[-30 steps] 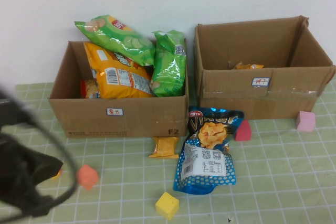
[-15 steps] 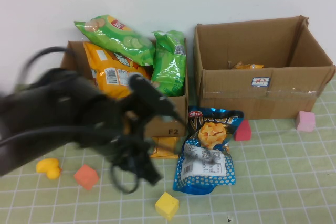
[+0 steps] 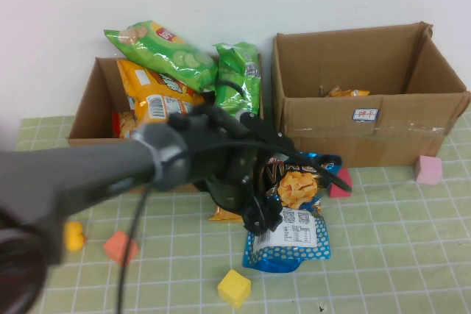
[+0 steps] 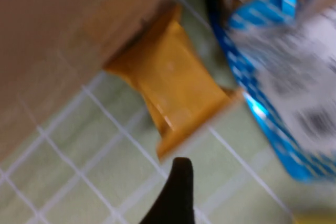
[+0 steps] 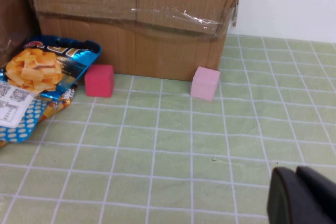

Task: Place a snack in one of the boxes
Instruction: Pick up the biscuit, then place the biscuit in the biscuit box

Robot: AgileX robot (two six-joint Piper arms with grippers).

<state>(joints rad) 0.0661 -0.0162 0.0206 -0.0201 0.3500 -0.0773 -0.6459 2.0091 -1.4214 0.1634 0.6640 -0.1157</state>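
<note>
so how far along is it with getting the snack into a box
Early. Nothing is done: the snack lies flat on the table by the left box, beside the blue chip bag. In hand: the left gripper is above the packet, not holding it. Left: grasp, lift and drop it into a box. The right gripper sits low near the pink cube, away from the snack.

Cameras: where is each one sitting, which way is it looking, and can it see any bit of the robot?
High view: raised on the robot's side, looking down at two cardboard boxes; the left arm reaches in, left gripper above the snack.
Left wrist view: on the left arm, looking closely at the snack; one dark fingertip shows.
Right wrist view: on the right arm, low, facing the right box; the right gripper shows at the edge.
All three share the blue chip bag.
</note>
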